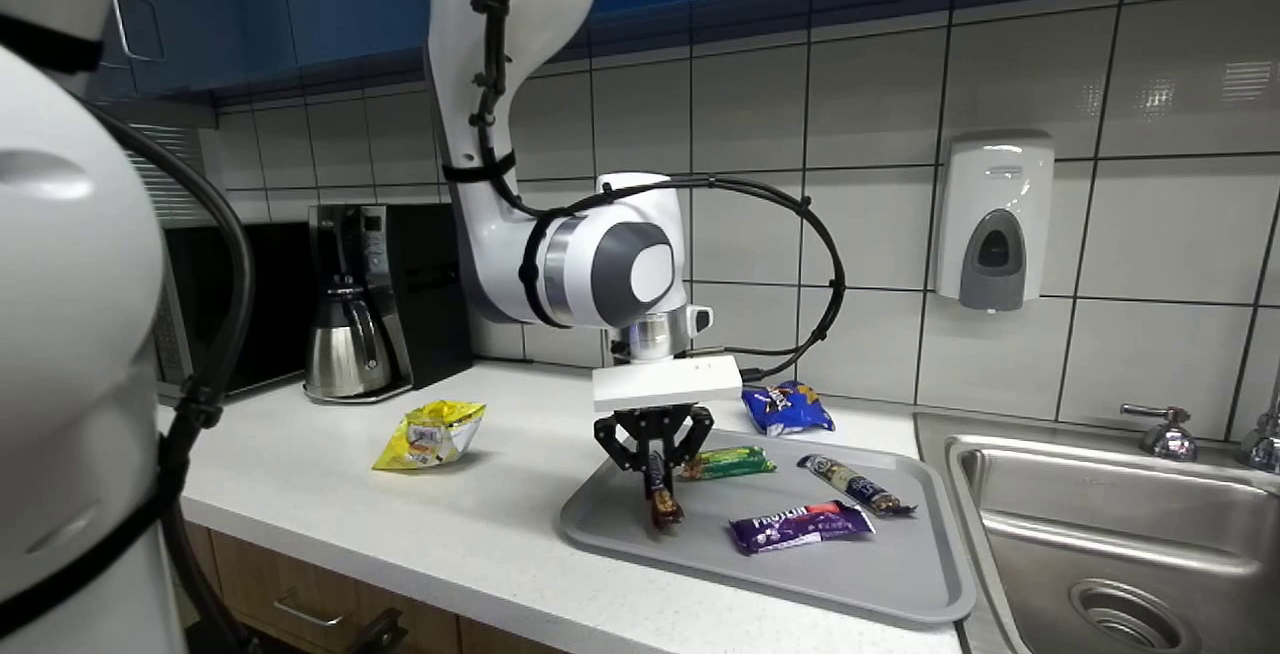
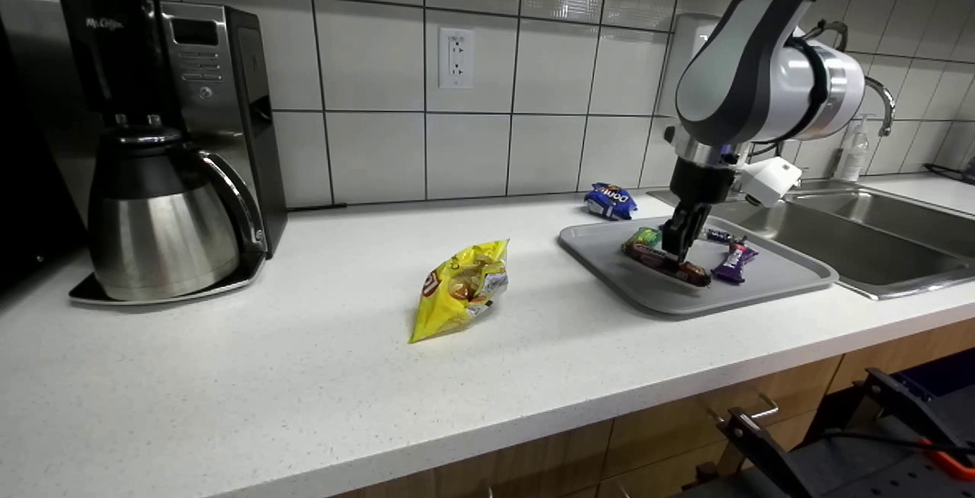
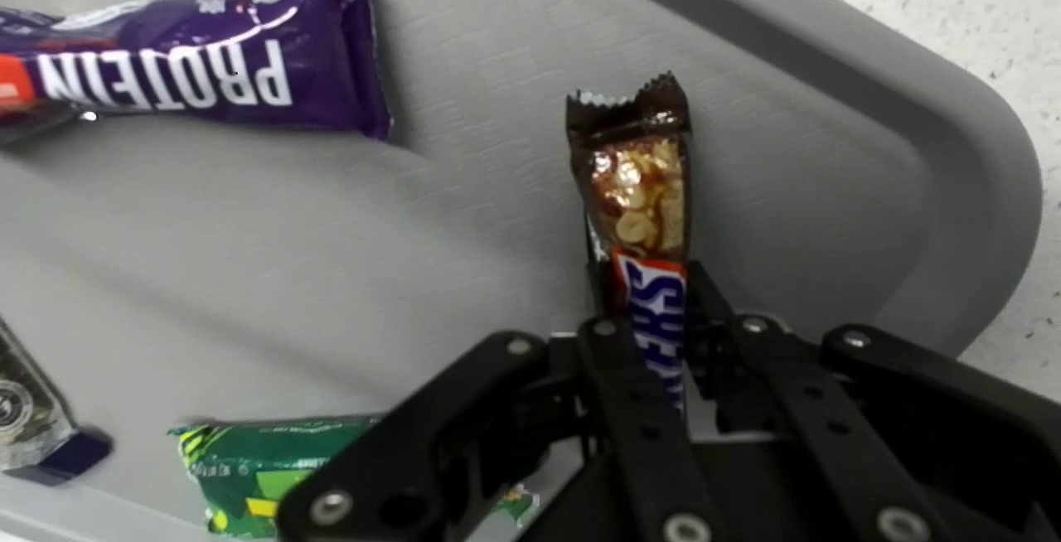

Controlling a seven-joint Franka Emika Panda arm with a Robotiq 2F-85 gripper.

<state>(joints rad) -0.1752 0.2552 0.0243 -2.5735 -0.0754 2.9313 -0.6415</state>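
Note:
My gripper (image 1: pixel 660 479) points down over the grey tray (image 1: pixel 860 584), near its corner. It is shut on a brown Snickers bar (image 3: pixel 638 194), with a finger on each side, as the wrist view (image 3: pixel 651 293) shows. The bar also shows in both exterior views (image 1: pixel 665 510) (image 2: pixel 692 274). It lies low over the tray; I cannot tell whether it touches it. A green-wrapped bar (image 1: pixel 728 462) lies close beside the gripper and is partly hidden by it in the wrist view (image 3: pixel 265 463). A purple protein bar (image 1: pixel 800 526) and a dark bar with a clear window (image 1: pixel 855 484) lie on the tray.
A yellow snack bag (image 2: pixel 461 288) stands on the white counter (image 2: pixel 343 376). A blue snack bag (image 1: pixel 787 408) lies behind the tray, near the tiled wall. A steel sink (image 1: pixel 1130 534) adjoins the tray's side. A coffee maker (image 2: pixel 206 102) with a steel carafe stands at the far end.

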